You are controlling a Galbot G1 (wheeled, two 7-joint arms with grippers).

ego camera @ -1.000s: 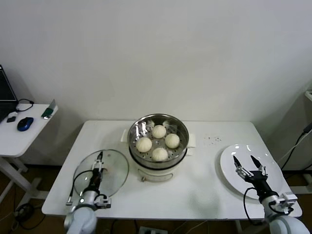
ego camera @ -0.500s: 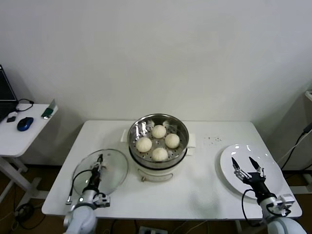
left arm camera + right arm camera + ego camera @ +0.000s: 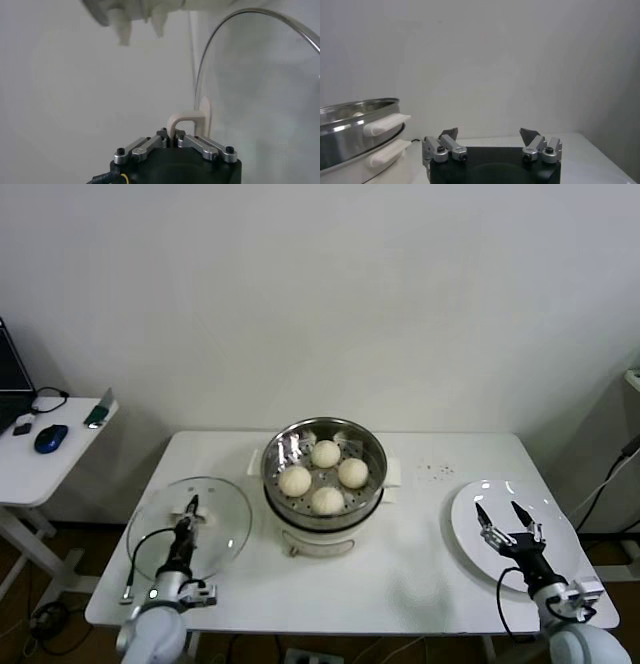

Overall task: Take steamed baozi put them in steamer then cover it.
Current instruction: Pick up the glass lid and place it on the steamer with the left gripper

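Note:
Four cream-white baozi sit on the perforated tray inside the steel steamer (image 3: 272, 484): one at the back (image 3: 326, 453), one left (image 3: 295, 480), one right (image 3: 353, 472), one in front (image 3: 328, 500). My left gripper (image 3: 188, 512) is shut on the cream handle (image 3: 187, 121) of the clear glass cover (image 3: 215, 519). It holds the cover off the table, left of the steamer. The cover's metal rim (image 3: 226, 28) shows in the left wrist view. My right gripper (image 3: 505, 522) is open and empty above the white plate (image 3: 560, 536), and the steamer (image 3: 355, 131) shows off to its side.
The white table (image 3: 420, 574) carries the steamer in the middle and the plate at the right edge. A side table (image 3: 30, 469) with a blue mouse (image 3: 51, 438) stands at the far left. A few dark specks (image 3: 437, 470) lie right of the steamer.
My left gripper has closed on the cover's handle. The right gripper has stayed open over the plate.

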